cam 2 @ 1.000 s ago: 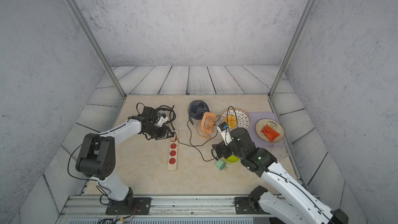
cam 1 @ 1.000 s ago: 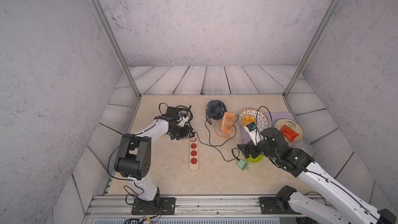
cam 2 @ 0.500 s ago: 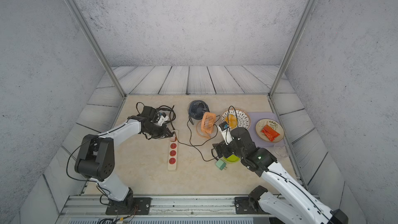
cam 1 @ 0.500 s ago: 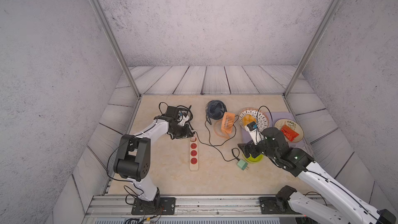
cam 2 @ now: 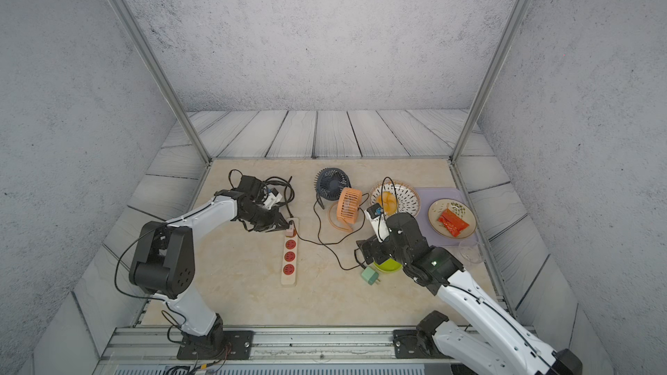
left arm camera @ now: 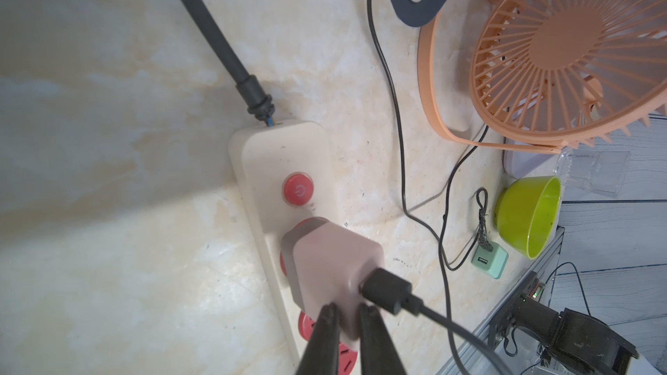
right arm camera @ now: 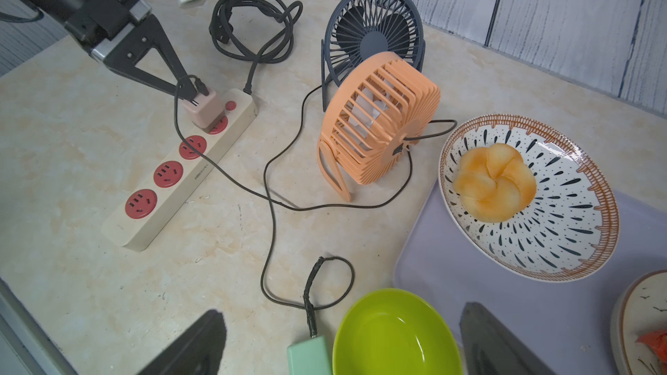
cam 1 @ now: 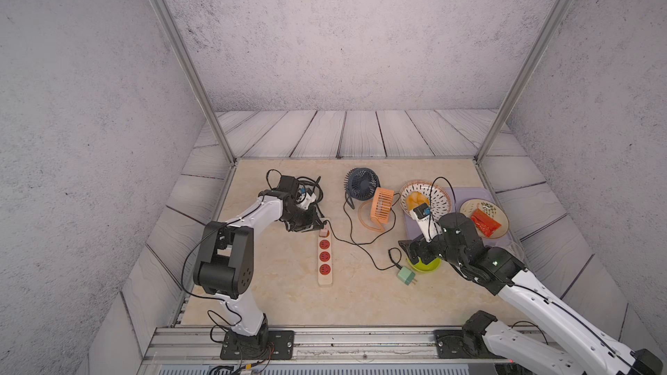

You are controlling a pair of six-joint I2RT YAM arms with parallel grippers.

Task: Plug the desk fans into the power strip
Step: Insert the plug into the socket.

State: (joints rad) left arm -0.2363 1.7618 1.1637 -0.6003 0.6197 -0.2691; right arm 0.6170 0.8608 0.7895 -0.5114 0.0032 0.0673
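left hand [left arm camera: 347, 310] has closed since earlier, tips on pink adapter [left arm camera: 332, 261] in power strip [left arm camera: 274, 153]; right hand [right arm camera: 343, 310] stays apart

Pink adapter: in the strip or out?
In: the pink adapter stands on the power strip's socket beside the button, prongs hidden. Fully seated? Cannot tell.

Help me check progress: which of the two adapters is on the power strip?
The pink adapter: it stands on the power strip's socket next to the button, pinched by the left gripper. The green adapter lies loose on the table.
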